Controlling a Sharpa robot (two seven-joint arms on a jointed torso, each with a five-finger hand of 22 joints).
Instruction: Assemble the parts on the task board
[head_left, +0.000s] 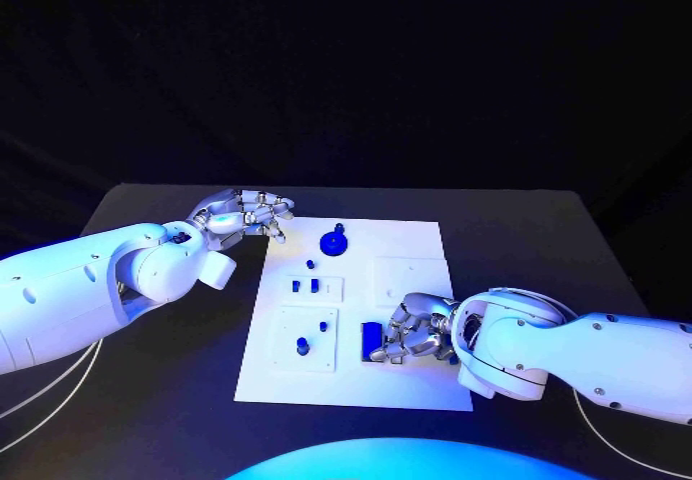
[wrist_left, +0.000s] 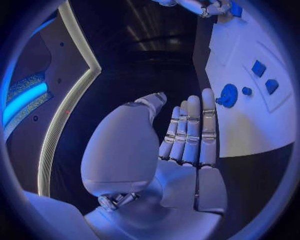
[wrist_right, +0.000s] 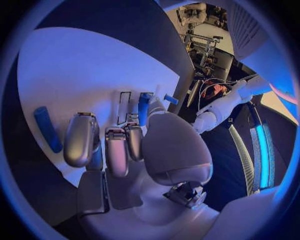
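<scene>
My right hand (head_left: 408, 335) sits nearest me, over the near right part of the task board (head_left: 411, 245), its fingers curled down at a blue block (head_left: 372, 342) standing in the slot there; from the right wrist view the fingers (wrist_right: 116, 150) bend toward the white plate, but I cannot tell whether they actually pinch the piece or only hang above it. I judge the hand is there to seat or lift that part, which is why it is held over the board. Just to its left on the board lies a square recessed panel with a small blue peg (head_left: 302, 346) and a larger blue knob in it. Further up, toward the middle of the board, a second panel holds two small blue pieces (head_left: 303, 286) side by side, and right of it is a bare square recess. Nearer the far edge lies a round blue part (head_left: 335, 242) with a small blue knob at its top. In all there are seven blue parts I can count on the board in the head view; the right wrist view also shows a blue cylinder (wrist_right: 47, 128) lying on the plate. My left hand (head_left: 245, 213) waits at the far left corner of the board, over the black desk (head_left: 159, 215), released, its fingers (wrist_left: 190, 130) straight and together and holding nothing, kept out of the working area.
</scene>
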